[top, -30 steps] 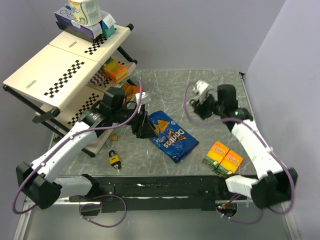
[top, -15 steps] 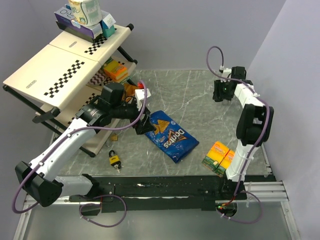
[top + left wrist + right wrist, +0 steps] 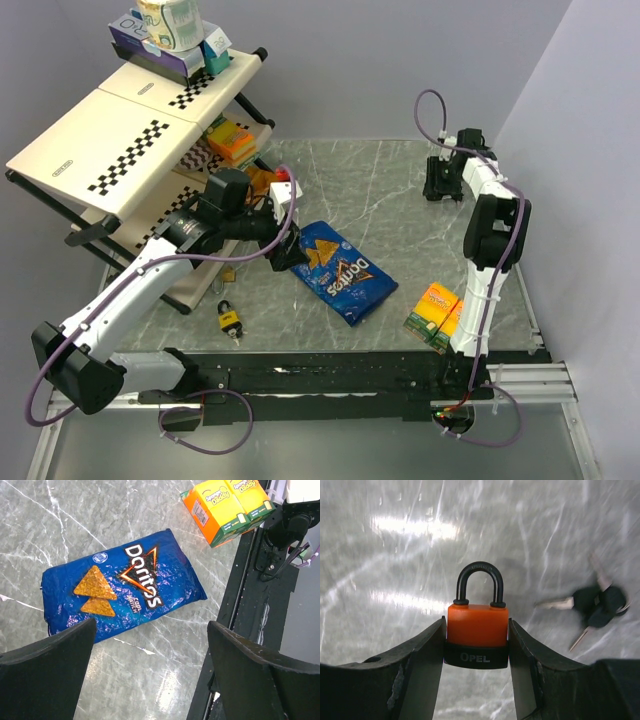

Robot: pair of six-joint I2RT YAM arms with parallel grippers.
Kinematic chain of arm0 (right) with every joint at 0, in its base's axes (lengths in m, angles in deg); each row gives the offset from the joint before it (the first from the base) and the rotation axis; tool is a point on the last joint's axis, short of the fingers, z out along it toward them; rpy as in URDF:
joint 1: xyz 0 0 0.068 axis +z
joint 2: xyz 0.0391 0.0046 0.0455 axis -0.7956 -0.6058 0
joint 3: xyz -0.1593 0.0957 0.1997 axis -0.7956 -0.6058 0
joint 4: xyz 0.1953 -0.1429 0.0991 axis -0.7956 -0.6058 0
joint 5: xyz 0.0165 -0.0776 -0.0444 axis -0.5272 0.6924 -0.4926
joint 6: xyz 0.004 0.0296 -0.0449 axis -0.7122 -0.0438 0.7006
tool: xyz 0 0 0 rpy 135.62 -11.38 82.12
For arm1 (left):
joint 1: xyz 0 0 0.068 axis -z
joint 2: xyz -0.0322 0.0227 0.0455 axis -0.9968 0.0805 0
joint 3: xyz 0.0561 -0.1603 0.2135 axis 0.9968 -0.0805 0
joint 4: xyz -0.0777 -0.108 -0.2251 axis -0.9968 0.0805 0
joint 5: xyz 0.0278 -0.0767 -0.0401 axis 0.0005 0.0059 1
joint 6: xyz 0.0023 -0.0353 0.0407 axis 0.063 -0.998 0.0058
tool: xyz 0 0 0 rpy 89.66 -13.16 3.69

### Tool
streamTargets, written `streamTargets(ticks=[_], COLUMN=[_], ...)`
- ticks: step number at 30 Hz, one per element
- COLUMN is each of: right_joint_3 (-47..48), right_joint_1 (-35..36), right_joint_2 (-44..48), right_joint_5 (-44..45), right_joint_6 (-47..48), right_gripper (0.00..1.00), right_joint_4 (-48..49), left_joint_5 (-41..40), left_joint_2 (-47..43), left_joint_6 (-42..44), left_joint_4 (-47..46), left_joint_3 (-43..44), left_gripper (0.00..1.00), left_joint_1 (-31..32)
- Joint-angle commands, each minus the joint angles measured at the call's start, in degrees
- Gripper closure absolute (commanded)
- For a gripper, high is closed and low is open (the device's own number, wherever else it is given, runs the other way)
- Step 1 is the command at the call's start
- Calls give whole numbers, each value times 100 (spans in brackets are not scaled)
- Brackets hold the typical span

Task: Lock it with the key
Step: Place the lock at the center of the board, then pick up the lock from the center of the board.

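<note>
Shelving on the left, a tilted rack (image 3: 100,150) with checkered boards, carries a purple box (image 3: 150,50) at its top end with a large white-and-green roll standing on it, and an orange-and-yellow pack (image 3: 232,142) sits on its lower tier. On the marbled table (image 3: 380,190) the right gripper (image 3: 476,630) is at the far right corner, its 2 fingers pressed against the sides of the orange padlock (image 3: 476,625), which stands upright between them with the black shackle pointing away from the wrist and seated at both ends. Just beside it, to the right in the wrist view, the bunch of keys (image 3: 595,605) with black heads lies flat on the table, apart from the lock and touched by nothing. The left gripper (image 3: 151,627) hangs over the middle of the table with its jaws spread wide and nothing between them; below it lies a blue Doritos bag (image 3: 125,590). A pair of orange sponge boxes (image 3: 227,505) rests near the front edge, and a yellow padlock (image 3: 229,320) lies by the rack's foot, well apart from the keys.
</note>
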Motion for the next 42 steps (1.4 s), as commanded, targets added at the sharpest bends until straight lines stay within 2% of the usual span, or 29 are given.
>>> streamTargets(ticks=[1,10,12,16,17,20,23,28,31,36,42], right_joint_3=[856,1016,1043,1025,1034,1025,1043,1192,903,297,-133], right_joint_1=[-36,43,34,43,43,43,51,122,236,552,746], right_joint_2=[-328,-496,-531,-549,-566,-523,-347,276,917,2069,3018], right_joint_5=[157,403,465,474,474,491,351,-157,-413,-870,-1319], right_joint_6=[-213,-354,-415,-468,-477,-503,-538,-486,-354,-170,-99], right_gripper=[82,75,71,53,45,29,19,15,13,5,1], right_joint_4=[-441,-512,-521,-495,-495,-460,-477,-714,-697,-740,-1022], left_joint_5=[-3,-2,-46,-178,-161,-152,-73,76,278,340,-265], left_joint_2=[-58,-23,38,196,206,144,56,-67,-58,21,-84], left_joint_6=[62,79,105,290,334,369,308,360,772,2450,4217], left_joint_4=[-209,-183,-17,598,686,810,897,1091,1564,2959,3833], left_joint_3=[-49,-57,-14,223,250,277,285,356,487,356,-170], left_gripper=[4,4,4,4,4,4,4,4,4,4,4], left_joint_1=[-9,-18,-18,-18,-27,-27,-27,-62,-71,-316,-387])
